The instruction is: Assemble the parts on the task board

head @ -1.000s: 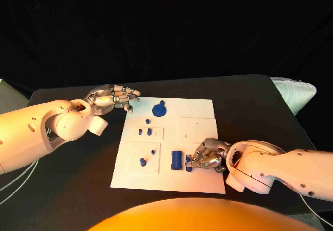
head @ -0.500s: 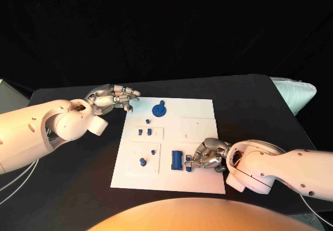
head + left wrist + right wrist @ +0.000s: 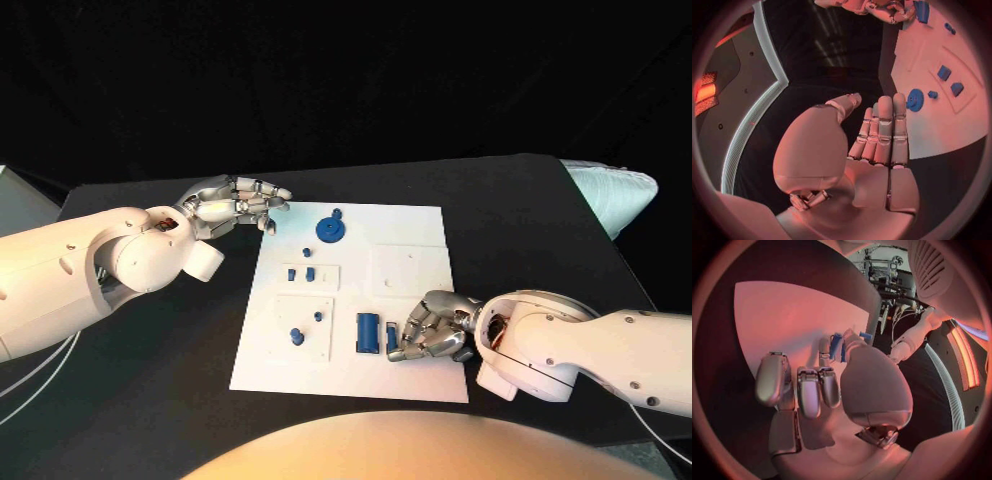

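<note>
Right hand [image 3: 430, 338] is beside a blue part [image 3: 391, 340] — left hand [image 3: 235, 205] open, empty.

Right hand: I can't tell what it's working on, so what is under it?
Under the right hand lies the white board; a small blue part peeks out by its fingers. Whatever else lies beneath is covered.
</note>
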Robot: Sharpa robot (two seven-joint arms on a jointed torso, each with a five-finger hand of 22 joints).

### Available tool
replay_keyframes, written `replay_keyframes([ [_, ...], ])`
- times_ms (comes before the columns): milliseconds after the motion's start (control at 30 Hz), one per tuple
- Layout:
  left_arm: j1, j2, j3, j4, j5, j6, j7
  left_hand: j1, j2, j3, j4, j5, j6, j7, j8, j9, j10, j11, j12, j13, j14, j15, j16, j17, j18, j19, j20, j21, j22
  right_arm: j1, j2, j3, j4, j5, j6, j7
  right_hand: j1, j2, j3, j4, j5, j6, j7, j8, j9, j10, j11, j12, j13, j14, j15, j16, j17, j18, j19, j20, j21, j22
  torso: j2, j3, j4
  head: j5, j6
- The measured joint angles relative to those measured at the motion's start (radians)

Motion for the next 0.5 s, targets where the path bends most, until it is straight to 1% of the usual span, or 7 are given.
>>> replay_keyframes([
  [167, 0.000, 0.001, 0.000, -0.002, 0.000, 0.001, 0.000, 0.000, 0.000, 0.000, 0.000, 0.000, 0.000, 0.000, 0.000, 0.000, 0.000, 0.000, 0.000, 0.000, 0.000, 0.000, 0.000, 0.000, 0.000, 0.000, 0.000, 0.000, 0.000, 0.000, 0.004, 0.000, -0.003, -0.008, 0.026, -0.002, 0.004, 0.004, -0.001, -0.001, 0.000, 0.000, 0.000, 0.000, 0.000, 0.000, 0.000, 0.000, 0.000, 0.000, 0.000, 0.000, 0.000, 0.000, 0.000, 0.000, 0.000, 0.000, 0.000, 0.0000, -0.0003, -0.002, 0.000],
  [200, 0.000, 0.002, 0.000, -0.002, 0.000, 0.001, -0.001, 0.000, 0.000, 0.000, 0.000, 0.000, 0.000, 0.000, 0.000, 0.000, 0.000, 0.000, 0.000, 0.000, -0.002, 0.002, 0.000, 0.000, 0.000, 0.000, 0.000, 0.000, 0.000, 0.000, 0.005, 0.000, -0.004, -0.008, 0.029, -0.002, 0.004, 0.004, -0.001, -0.001, 0.000, 0.000, 0.000, 0.000, 0.000, 0.000, 0.000, 0.000, 0.000, 0.000, 0.000, 0.000, 0.000, 0.000, 0.000, 0.000, 0.000, 0.000, 0.000, 0.0000, -0.0003, -0.002, 0.000],
  [233, 0.000, 0.002, -0.001, -0.003, 0.000, 0.002, -0.001, 0.000, 0.000, 0.000, 0.000, 0.000, 0.000, 0.000, 0.000, 0.000, 0.000, 0.000, 0.000, 0.000, -0.004, 0.004, 0.000, 0.000, 0.000, 0.000, 0.000, 0.000, 0.000, 0.000, 0.006, 0.000, -0.004, -0.009, 0.032, -0.003, 0.009, 0.009, -0.001, -0.001, 0.000, 0.000, 0.000, 0.000, 0.000, 0.000, 0.000, 0.000, 0.000, 0.000, 0.000, 0.000, 0.000, 0.000, 0.000, 0.000, 0.000, 0.000, 0.000, 0.0000, -0.0002, -0.002, 0.000],
  [367, -0.001, 0.003, -0.001, -0.003, 0.000, 0.003, -0.001, 0.000, 0.000, 0.000, 0.000, 0.000, 0.000, 0.000, 0.000, 0.000, 0.000, 0.000, 0.000, 0.000, -0.004, 0.004, 0.000, 0.000, 0.000, 0.000, 0.000, 0.000, 0.000, 0.000, 0.007, 0.000, -0.006, -0.011, 0.040, -0.008, 0.012, 0.012, -0.005, 0.004, 0.000, 0.000, 0.000, 0.000, -0.001, 0.000, 0.000, 0.006, 0.000, 0.000, 0.000, 0.000, 0.000, 0.000, 0.000, 0.000, 0.000, 0.000, 0.000, -0.0006, 0.0002, -0.004, 0.000],
  [467, -0.001, 0.003, -0.001, -0.004, 0.000, 0.004, -0.002, 0.000, 0.000, 0.000, 0.000, 0.000, 0.000, 0.000, 0.000, -0.001, 0.000, 0.000, 0.000, 0.000, -0.004, 0.004, 0.000, 0.000, 0.000, 0.000, 0.000, 0.000, 0.000, 0.000, 0.010, 0.000, -0.008, -0.012, 0.040, -0.013, -0.002, 0.031, -0.009, 0.008, 0.007, 0.000, 0.000, 0.000, -0.003, 0.000, 0.000, 0.006, 0.000, 0.000, 0.000, 0.000, 0.000, 0.000, 0.000, 0.000, 0.000, 0.000, 0.001, -0.0006, 0.0002, -0.004, 0.000],
  [500, -0.001, 0.003, -0.001, -0.004, 0.000, 0.004, -0.002, 0.000, 0.000, 0.000, 0.000, 0.000, 0.000, 0.000, 0.000, -0.001, 0.000, 0.000, 0.000, 0.000, -0.004, 0.004, 0.000, 0.000, 0.000, 0.000, 0.000, 0.000, 0.000, -0.001, 0.011, 0.000, -0.009, -0.012, 0.039, -0.015, -0.012, 0.040, -0.012, 0.005, 0.012, 0.000, 0.000, 0.000, -0.003, 0.000, 0.000, 0.006, 0.000, 0.000, 0.000, 0.000, 0.000, 0.000, 0.000, 0.000, 0.000, 0.000, 0.001, -0.0006, 0.0002, -0.004, 0.000],
])
